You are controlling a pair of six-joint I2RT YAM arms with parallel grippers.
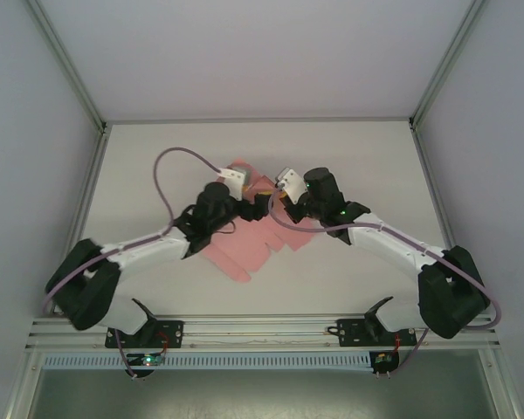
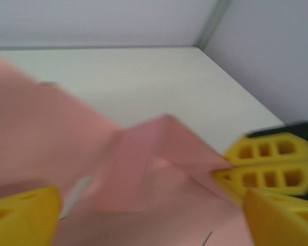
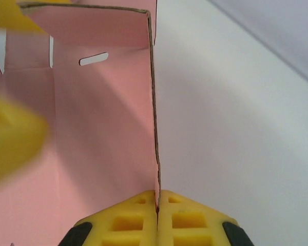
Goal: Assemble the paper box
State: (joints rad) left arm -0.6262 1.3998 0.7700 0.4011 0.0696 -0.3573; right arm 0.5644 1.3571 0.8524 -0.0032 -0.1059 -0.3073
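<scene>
Left margin: white table (image 1: 131, 166) shows between the left wall (image 1: 26, 131) and my left arm (image 1: 148, 249); a purple cable (image 1: 160, 179) loops up over that stretch
Left gripper (image 1: 258, 206): at mid-table over the far part of the card, its tip close to my other gripper's tip; from its own wrist camera the yellow fingers (image 2: 20, 215) sit spread wide at the two lower corners, with pink card between them and nothing pinched
Paper box (image 1: 244, 249): a pink die-cut sheet lying mostly flat at mid-table under both wrists, its near edge angled toward the arm bases; the far part is folded up into a ridge, and a small slot (image 3: 92, 59) is cut in the flat panel
Flap edge: the raised flap's thin cut edge runs straight away from my right pads to a square corner at the top
Right gripper (image 3: 157, 197): pressed together on that raised flap, the card edge caught in the seam between the pads
Right margin: bare white table lies directly right of the pinched edge and runs to the right wall (image 1: 498, 105); my right arm (image 1: 393, 244) crosses the near part of it
</scene>
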